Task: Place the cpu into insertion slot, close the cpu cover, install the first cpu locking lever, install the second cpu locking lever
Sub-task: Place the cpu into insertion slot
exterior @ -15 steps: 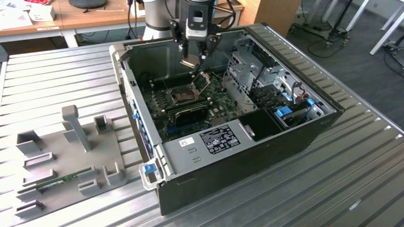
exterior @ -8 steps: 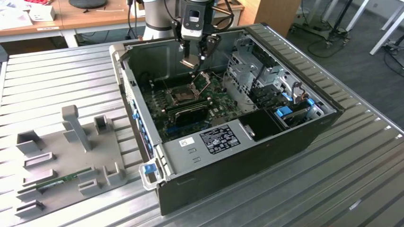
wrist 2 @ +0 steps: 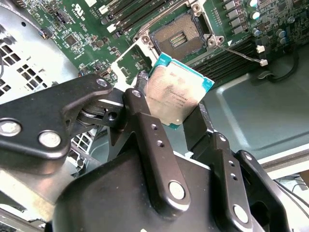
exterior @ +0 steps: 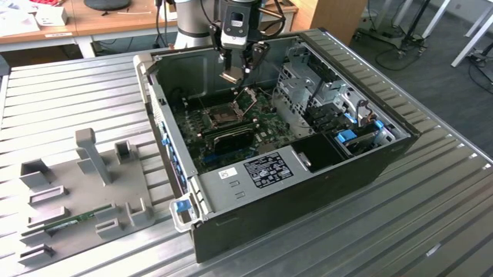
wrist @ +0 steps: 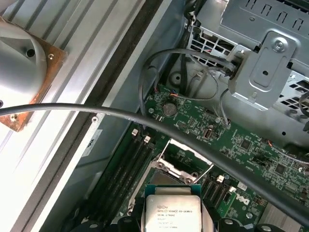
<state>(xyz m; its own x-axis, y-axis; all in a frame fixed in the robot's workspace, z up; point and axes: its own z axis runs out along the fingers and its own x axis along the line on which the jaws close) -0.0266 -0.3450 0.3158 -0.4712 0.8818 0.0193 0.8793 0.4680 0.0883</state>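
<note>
In the exterior view my gripper (exterior: 233,74) hangs inside the open computer case (exterior: 347,173), shut on the cpu (exterior: 231,77), a small flat silvery-tan square chip. It is above and a little behind the insertion slot (exterior: 221,117) on the green board. The cpu cover (exterior: 248,99) stands raised beside the slot. In the second wrist view the black fingers (wrist 2: 140,104) pinch the cpu (wrist 2: 176,92) by its edges, with the open slot (wrist 2: 181,36) showing its dark centre beyond. In the first wrist view the cpu (wrist: 173,212) sits in front of the lifted cover (wrist: 190,151).
Long black memory slots (wrist 2: 130,12) run beside the socket. A metal drive cage (exterior: 308,86) fills the case's right side in the exterior view. A thin wire lever (wrist 2: 241,53) sticks out by the slot. A grey fixture plate (exterior: 85,190) lies on the slatted table.
</note>
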